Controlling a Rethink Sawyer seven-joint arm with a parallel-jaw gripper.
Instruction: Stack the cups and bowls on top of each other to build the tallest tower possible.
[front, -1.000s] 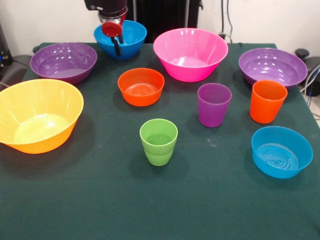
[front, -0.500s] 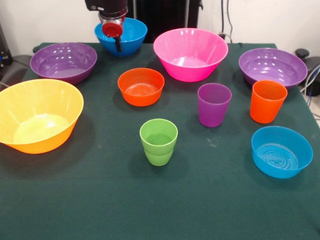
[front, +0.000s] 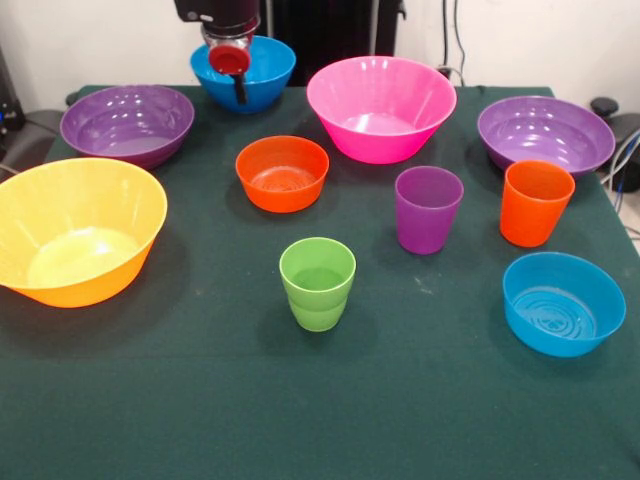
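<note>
The arm is cut off at the top edge, hiding part of the medium blue bowl.

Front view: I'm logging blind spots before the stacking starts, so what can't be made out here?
- Pincer: open or shut cannot be told; it hangs dark against the medium blue bowl.
- Arm: cut off by the top edge.
- Medium blue bowl: part of its inside is hidden behind the pincer.
- Large yellow-orange bowl: its left side is cut by the left edge.
- Right purple bowl: its near rim is hidden by the orange cup.

Arm hangs at top, gripper pointing down.
</note>
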